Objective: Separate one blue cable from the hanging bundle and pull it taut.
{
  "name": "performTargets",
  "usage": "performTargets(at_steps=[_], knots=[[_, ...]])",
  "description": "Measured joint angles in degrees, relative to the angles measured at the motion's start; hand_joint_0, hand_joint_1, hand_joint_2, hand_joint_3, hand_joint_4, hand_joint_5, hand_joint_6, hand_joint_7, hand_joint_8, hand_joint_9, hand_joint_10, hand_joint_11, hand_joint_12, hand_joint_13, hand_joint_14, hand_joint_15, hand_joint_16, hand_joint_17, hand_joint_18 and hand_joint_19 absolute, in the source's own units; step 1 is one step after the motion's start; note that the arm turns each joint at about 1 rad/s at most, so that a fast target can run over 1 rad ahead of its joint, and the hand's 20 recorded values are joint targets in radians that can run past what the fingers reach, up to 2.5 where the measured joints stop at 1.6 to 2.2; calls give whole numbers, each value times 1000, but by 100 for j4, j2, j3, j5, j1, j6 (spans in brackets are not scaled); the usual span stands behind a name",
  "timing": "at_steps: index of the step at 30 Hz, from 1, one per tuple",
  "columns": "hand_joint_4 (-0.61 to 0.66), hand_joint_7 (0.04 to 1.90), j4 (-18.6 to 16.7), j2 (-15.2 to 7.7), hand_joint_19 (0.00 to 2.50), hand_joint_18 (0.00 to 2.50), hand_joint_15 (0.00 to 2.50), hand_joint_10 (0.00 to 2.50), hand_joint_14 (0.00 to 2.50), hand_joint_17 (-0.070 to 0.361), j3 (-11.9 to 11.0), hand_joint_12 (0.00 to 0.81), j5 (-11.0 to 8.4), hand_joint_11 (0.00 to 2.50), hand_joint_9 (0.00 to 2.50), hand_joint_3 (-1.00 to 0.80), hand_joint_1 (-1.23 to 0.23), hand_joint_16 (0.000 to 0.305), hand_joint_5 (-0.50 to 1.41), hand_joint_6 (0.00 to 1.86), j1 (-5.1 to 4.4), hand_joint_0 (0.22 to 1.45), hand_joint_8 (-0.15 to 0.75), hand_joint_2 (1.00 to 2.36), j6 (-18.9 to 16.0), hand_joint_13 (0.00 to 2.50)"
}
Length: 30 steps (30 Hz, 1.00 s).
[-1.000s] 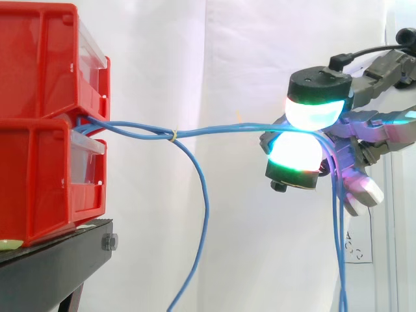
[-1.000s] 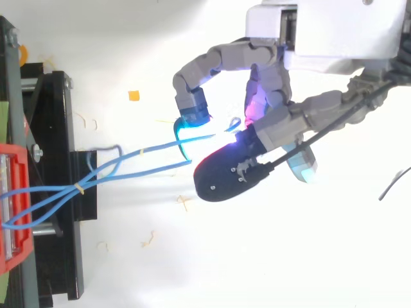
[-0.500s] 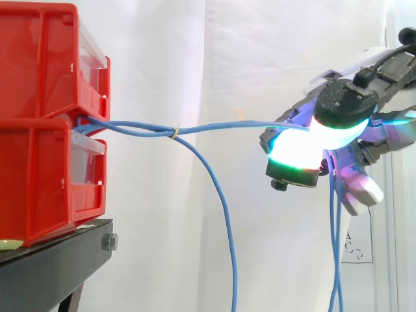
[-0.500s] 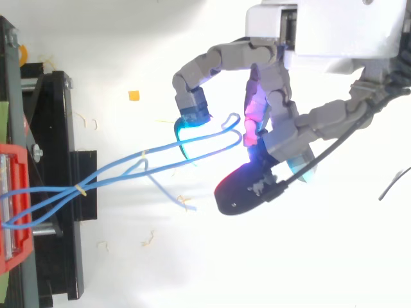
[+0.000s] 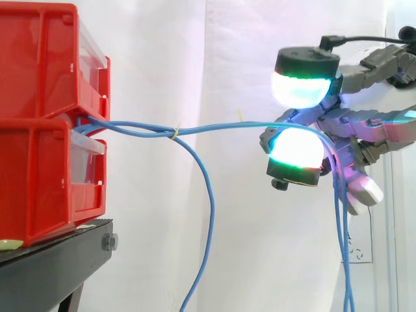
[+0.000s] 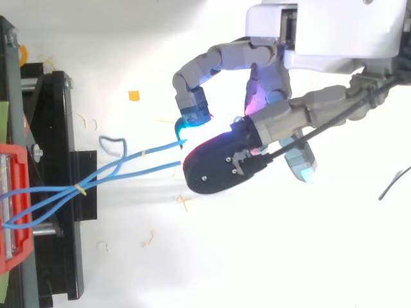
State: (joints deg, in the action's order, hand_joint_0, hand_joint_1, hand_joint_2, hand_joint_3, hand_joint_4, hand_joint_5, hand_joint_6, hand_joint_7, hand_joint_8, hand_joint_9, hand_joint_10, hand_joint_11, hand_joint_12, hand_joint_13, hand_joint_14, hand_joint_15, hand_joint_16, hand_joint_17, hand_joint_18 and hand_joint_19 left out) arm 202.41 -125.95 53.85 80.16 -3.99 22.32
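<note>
two blue cables [image 5: 221,127] are draping over one curled finger of the hand [image 5: 354,122], thumb pad sitting apart above; one third cable [image 5: 207,214] is hanging near two red bins [image 5: 45,117].

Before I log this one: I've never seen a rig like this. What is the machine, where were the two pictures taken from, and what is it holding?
The machine is a robot hand, reaching in from the right in the side view. The bright glow is its own, not a lamp. One picture is taken from beside the work, at about its height. The other looks down from above.

On the left, two red bins are stacked on a black stand in front of a white curtain. Several blue cables come out between the bins. They are bound together by a yellow tie and run across to the hand. One strand droops from the tie, and more cable hangs down at the hand.

The hand is not gripping the cables; they only drape over one finger.
</note>
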Motion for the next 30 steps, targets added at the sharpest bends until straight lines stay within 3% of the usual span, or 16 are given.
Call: performTargets(at_steps=[6, 9, 15, 19, 23, 26, 30], knots=[[80, 1301, 0, -2, 625, 885, 400, 14, 15, 110, 1, 236, 0, 282, 1933, -359, -654, 49, 142, 504, 8, 739, 77, 1012, -1, 1267], [33, 1290, 0, -2, 618, 882, 402, 13, 15, 111, -1, 236, 0, 287, 1914, -272, -703, 49, 143, 504, 11, 731, 93, 1016, -1, 1262], [72, 1323, 0, -2, 597, 863, 401, 13, 17, 116, -1, 242, 0, 286, 1848, -291, -914, 51, 134, 503, 12, 680, 127, 1013, 0, 1226], [108, 1334, 0, -3, 607, 838, 407, 13, 16, 119, 1, 249, 0, 299, 1824, -397, -1005, 53, 128, 503, 10, 634, 127, 1008, 0, 1203], [115, 1325, 0, -2, 591, 851, 399, 12, 16, 126, 1, 253, 0, 284, 1828, -500, -948, 56, 128, 503, 11, 540, 132, 1000, 0, 1205], [109, 1299, 0, -2, 570, 885, 377, 11, 14, 135, 1, 262, 0, 255, 1862, -500, -774, 60, 133, 503, 11, 480, 129, 1000, 0, 1231], [73, 1278, 0, -2, 563, 884, 368, 11, 14, 134, 2, 248, 0, 238, 1902, -500, -526, 60, 142, 504, 9, 486, 114, 1000, 0, 1261]])
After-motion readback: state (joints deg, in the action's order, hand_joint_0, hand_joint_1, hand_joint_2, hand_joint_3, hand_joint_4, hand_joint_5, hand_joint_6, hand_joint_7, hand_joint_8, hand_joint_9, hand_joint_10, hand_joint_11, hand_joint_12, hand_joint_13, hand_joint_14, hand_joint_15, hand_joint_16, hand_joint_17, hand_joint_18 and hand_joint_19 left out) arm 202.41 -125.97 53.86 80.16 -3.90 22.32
